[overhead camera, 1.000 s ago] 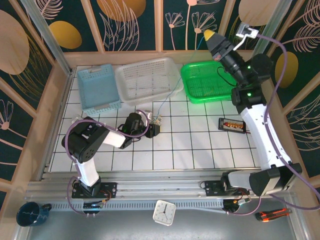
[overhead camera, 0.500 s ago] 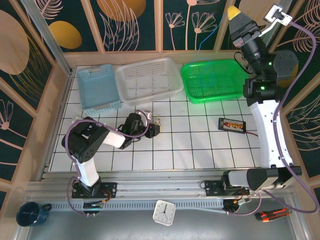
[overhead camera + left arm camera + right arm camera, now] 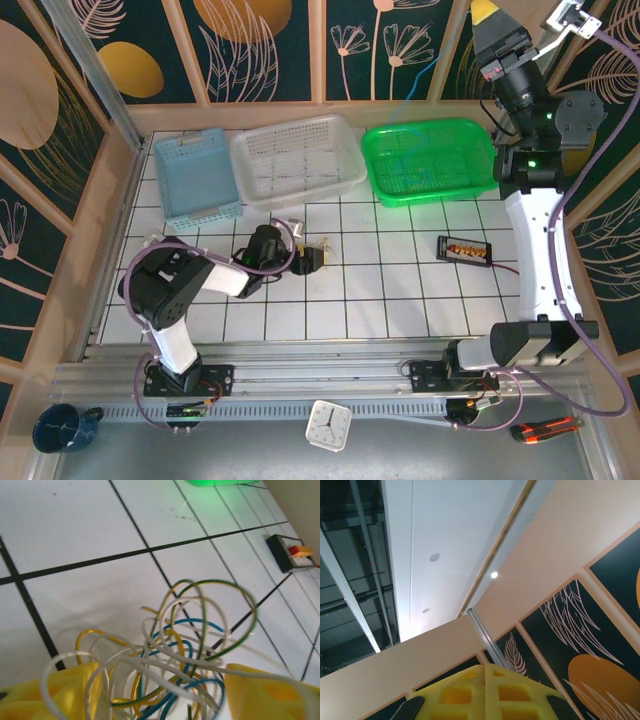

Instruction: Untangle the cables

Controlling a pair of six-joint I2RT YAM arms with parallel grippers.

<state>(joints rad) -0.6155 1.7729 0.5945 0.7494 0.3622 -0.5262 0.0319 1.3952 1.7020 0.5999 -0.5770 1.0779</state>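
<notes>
**Ana:** What changed in the last second?

**Me:** Two things. My right gripper (image 3: 487,12) has climbed from over the green tray (image 3: 430,196) to high above the far right corner. The thin line that ran taut from it down to the cables (image 3: 185,645) is gone. My left gripper (image 3: 162,680) has also let go: its yellow fingers (image 3: 50,695) now stand well apart, with the clump loose between them.

**Ana:** So one wire is out?

**Me:** I judge so. A faint blue strand (image 3: 420,85) shows against the far wall, left of the raised arm and well apart from the clump. The right jaws are clenched tight, but I cannot tell whether they pinch that strand.

**Ana:** Where is the rest?

**Me:** On the table (image 3: 400,290), left of centre, right at the left gripper's tip. It sits on the near side of the white basket (image 3: 300,192).

**Ana:** Which way does it point?

**Me:** It has no real long axis. It's a rounded knot of white, blue and yellow loops. On the left wrist camera the biggest loop, green and yellow, rises out of the knot and leans right, away from the fingers. The blue strand is too blurred to give a direction.
</notes>
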